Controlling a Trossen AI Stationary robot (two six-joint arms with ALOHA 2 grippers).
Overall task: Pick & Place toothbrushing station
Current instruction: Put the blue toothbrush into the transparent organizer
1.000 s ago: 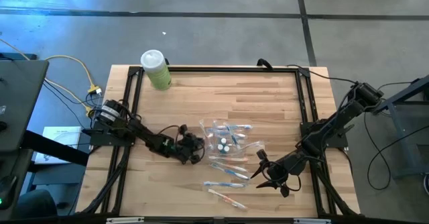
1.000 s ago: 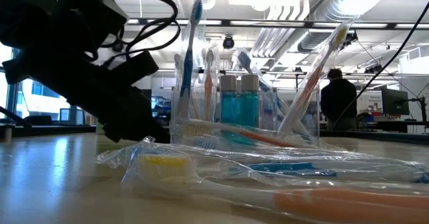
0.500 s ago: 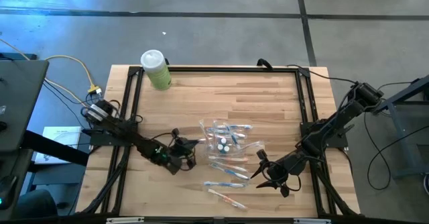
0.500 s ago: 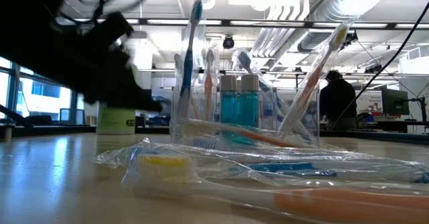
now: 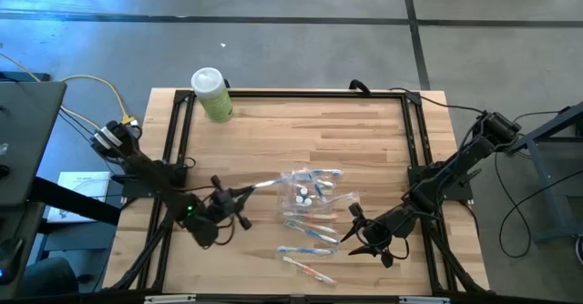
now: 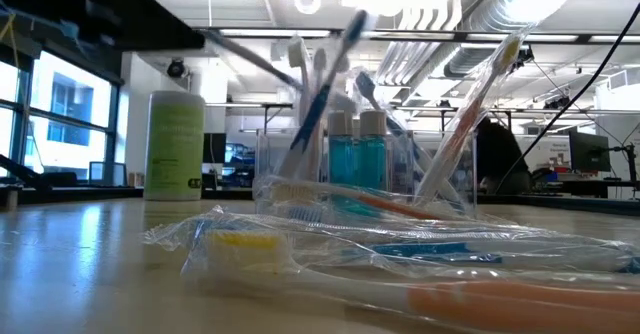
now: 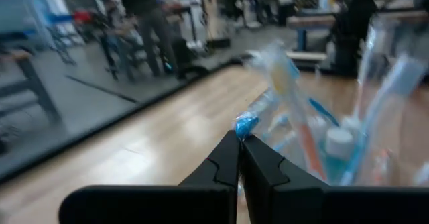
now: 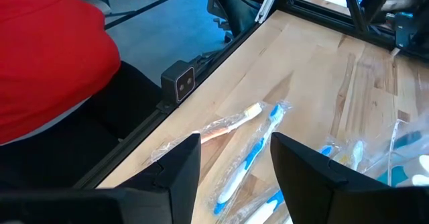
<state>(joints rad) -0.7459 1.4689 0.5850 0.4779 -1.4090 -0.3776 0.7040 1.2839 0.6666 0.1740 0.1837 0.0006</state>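
My left gripper [image 7: 239, 147] is clamped on the blue end of a wrapped toothbrush [image 5: 264, 185], which I judge is being drawn clear of the clear holder [image 5: 308, 192] mid-table. My right gripper [image 5: 363, 234] waits spread and empty beside loose toothbrush packets [image 8: 249, 158]. The low view shows the holder's blue-filled tubes [image 6: 357, 149] upright.

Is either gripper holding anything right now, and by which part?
The left gripper is shut on a wrapped toothbrush, pinching its blue end. The right gripper is open and holds nothing.
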